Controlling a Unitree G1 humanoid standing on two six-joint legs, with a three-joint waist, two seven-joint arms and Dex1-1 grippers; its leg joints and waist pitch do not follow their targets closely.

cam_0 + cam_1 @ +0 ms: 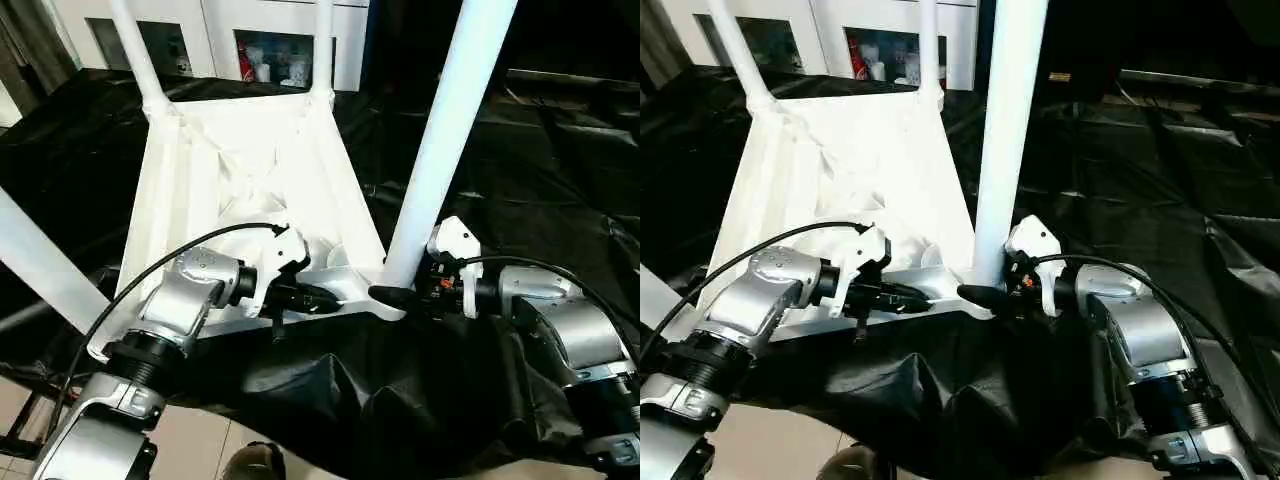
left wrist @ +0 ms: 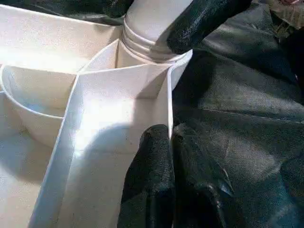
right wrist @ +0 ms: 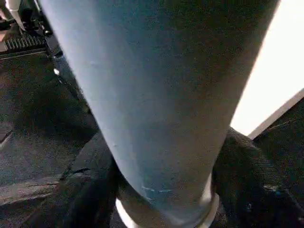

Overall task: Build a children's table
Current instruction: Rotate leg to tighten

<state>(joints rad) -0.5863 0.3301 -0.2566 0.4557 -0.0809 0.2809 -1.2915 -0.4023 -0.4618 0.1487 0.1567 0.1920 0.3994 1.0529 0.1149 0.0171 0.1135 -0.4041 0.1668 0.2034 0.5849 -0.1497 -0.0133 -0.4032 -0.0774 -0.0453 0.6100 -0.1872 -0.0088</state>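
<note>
Silver forearms frame the upturned tabletop on the black desk: left claw pinched shut on its near rim, right claw straddling the five-o'clock leg, likely needing firm seating next.

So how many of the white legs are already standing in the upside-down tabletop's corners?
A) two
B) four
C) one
B: two legs rise from the far corners of the tabletop, one from the near corner by the right gripper, and one from the near corner on the other side.
</note>
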